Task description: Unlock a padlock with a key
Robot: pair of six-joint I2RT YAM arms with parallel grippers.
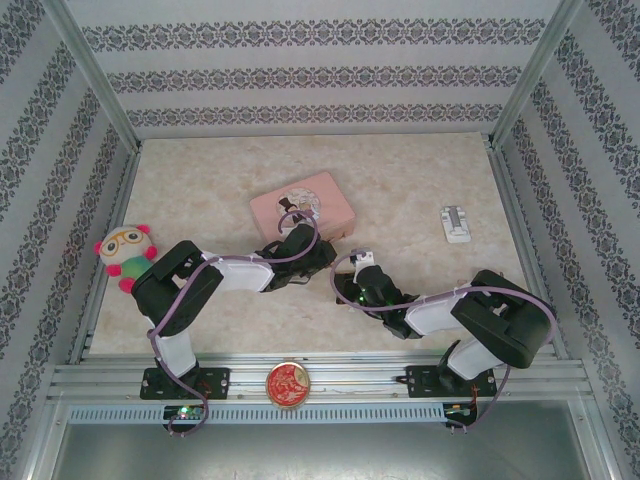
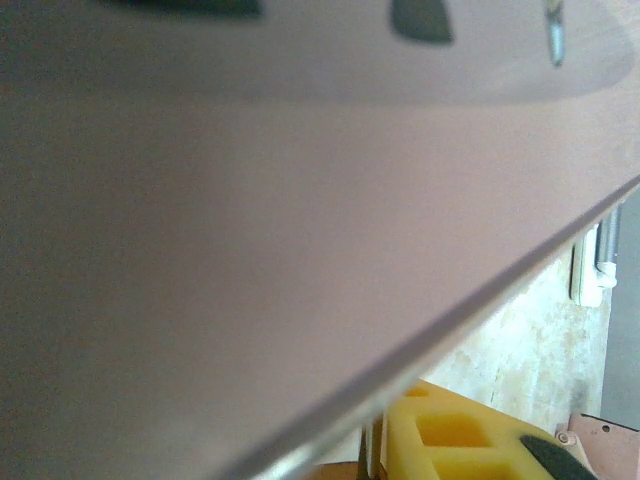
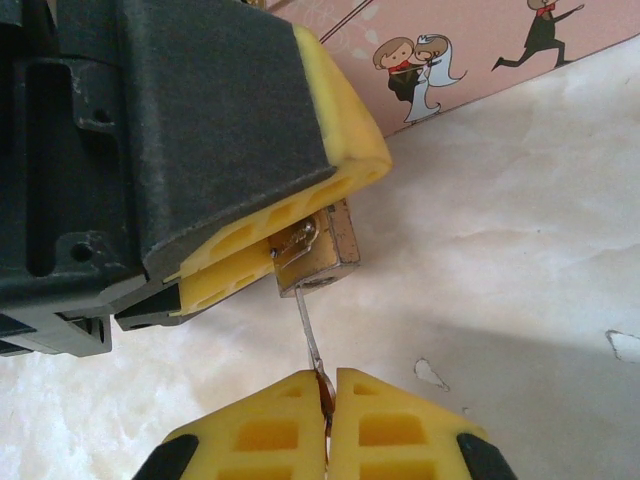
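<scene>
The small brass padlock [image 3: 335,245] hangs just above the marble table, clamped between the yellow pads of my left gripper [image 3: 290,245]. A thin silvery key [image 3: 312,335] runs from the padlock's bottom face down into my right gripper [image 3: 328,400], which is shut on the key's head. In the top view the left gripper [image 1: 322,262] and right gripper [image 1: 345,282] meet tip to tip in front of the pink tin box [image 1: 305,205]. The left wrist view looks along the box's pink side [image 2: 250,250], with one yellow finger [image 2: 450,435] at the bottom edge.
A white flat item [image 1: 457,223] lies at the right of the table. A plush toy [image 1: 125,255] sits at the left edge. A round red-gold disc [image 1: 288,385] rests on the front rail between the arm bases. Patterned walls enclose the table.
</scene>
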